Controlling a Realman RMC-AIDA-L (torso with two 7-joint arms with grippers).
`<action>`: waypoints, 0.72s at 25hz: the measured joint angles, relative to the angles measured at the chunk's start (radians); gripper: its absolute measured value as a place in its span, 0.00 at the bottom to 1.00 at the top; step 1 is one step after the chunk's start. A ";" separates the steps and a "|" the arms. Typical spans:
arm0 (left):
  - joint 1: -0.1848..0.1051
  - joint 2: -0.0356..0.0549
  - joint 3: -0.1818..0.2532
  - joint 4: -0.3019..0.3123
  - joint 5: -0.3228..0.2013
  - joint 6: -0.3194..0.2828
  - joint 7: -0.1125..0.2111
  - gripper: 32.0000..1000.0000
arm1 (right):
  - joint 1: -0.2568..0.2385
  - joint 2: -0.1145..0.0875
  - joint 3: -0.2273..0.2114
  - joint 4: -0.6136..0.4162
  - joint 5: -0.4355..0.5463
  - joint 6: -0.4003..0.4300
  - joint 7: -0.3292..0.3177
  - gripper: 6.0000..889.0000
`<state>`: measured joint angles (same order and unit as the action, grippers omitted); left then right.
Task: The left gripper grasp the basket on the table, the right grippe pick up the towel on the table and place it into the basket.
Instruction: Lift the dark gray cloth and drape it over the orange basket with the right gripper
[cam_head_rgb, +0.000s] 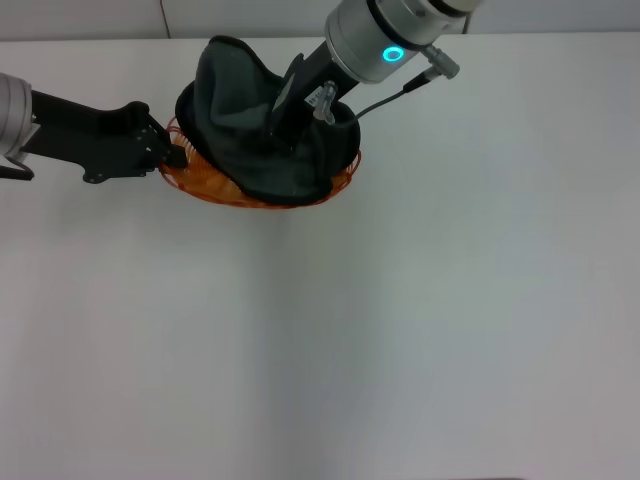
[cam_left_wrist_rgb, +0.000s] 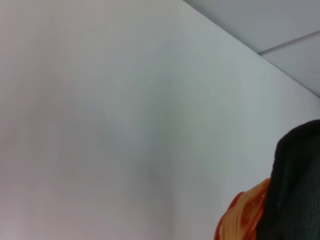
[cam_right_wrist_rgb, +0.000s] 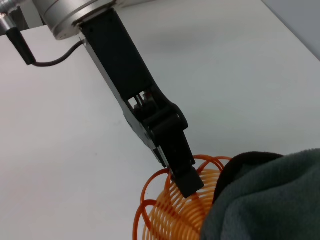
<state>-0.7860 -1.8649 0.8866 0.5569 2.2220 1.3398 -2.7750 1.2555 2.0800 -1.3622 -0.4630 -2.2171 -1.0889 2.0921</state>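
1. Container: the basket is an oval of orange wire with a rim of overlapping loops. It sits on the white desk at the far side, left of centre in the head view.
2. Contents: the towel fills the basket. It is a soft, dark grey cloth with a black stitched edge, rumpled. It spills over the rim on the far and right sides, and one fold stands up in a peak at the back left. Orange wire shows only along the near and left edge.
3. Left claw: a black two-fingered unit on a dark linkage, reaching in from the left. In the right wrist view the left claw's fingers are pressed together on a rim loop at the basket's left end, so it pinches the basket.
4. Right claw: a slim black unit below a silver arm with a cyan ring and a thin black cable. It points down into the middle of the towel. The fingertips are buried in the cloth; I cannot tell whether they are spread or pinching.
5. Left wrist view: only a corner of the orange loops and the dark towel edge appear against the plain, smooth desk surface.
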 joint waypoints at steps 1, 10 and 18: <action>0.000 -0.0001 0.000 0.000 0.000 0.000 0.000 0.05 | 0.000 0.000 0.000 0.000 0.000 0.000 0.000 0.10; 0.000 -0.0004 0.000 0.000 0.004 0.000 0.000 0.05 | -0.001 0.000 -0.001 0.000 0.001 0.001 0.002 0.11; 0.001 -0.0004 0.000 0.000 0.007 -0.003 0.001 0.05 | -0.001 0.000 -0.002 -0.003 0.001 0.001 0.005 0.13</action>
<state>-0.7854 -1.8653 0.8867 0.5568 2.2295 1.3372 -2.7744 1.2547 2.0800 -1.3637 -0.4660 -2.2165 -1.0875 2.0975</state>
